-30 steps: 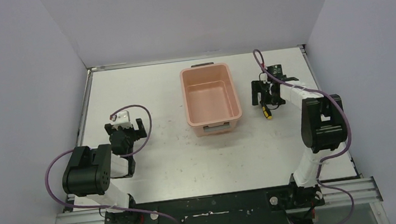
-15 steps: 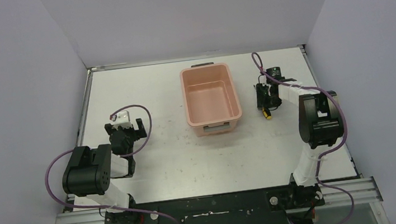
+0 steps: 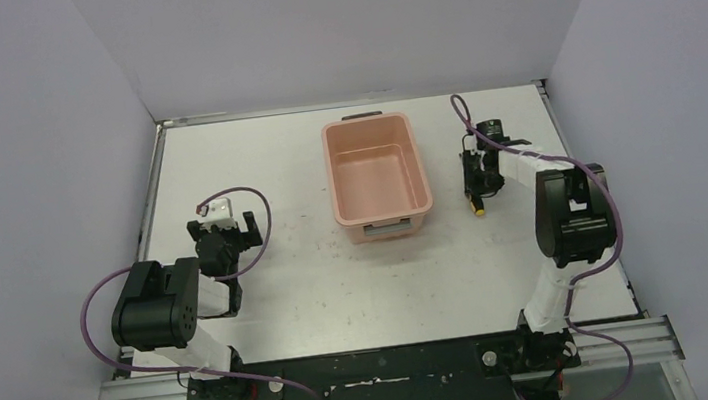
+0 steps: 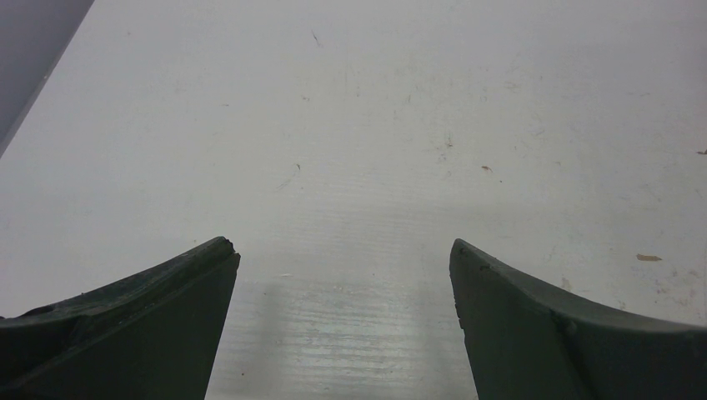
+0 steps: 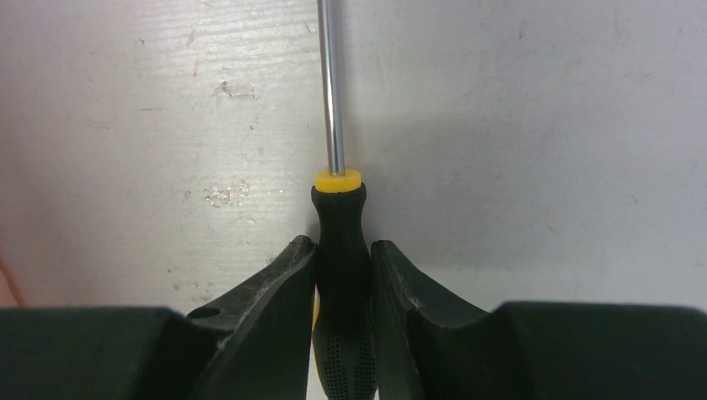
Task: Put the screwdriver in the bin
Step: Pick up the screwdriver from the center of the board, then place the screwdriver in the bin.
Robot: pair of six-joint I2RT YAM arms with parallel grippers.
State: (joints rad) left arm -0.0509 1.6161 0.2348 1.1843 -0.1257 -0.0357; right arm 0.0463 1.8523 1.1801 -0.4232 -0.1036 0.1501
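Note:
The screwdriver (image 5: 339, 225) lies on the table with its black-and-yellow handle pinched between my right gripper's (image 5: 342, 250) fingers and its metal shaft pointing away. From above, the right gripper (image 3: 477, 178) sits low over the screwdriver (image 3: 476, 204), right of the bin. The salmon-pink bin (image 3: 377, 178) stands at the table's middle back and holds nothing. My left gripper (image 4: 342, 254) hangs open over bare table, far left of the bin, also seen from above as the left gripper (image 3: 225, 237).
White table (image 3: 339, 282) with scuff marks, walled on three sides by grey panels. The table's right edge rail (image 3: 587, 163) runs close beside the right arm. The left arm's purple cable (image 3: 257, 221) loops near its wrist.
The right gripper's jaws have gone from wide open to shut on the screwdriver's handle. The right wrist shifted slightly. The left arm has not moved.

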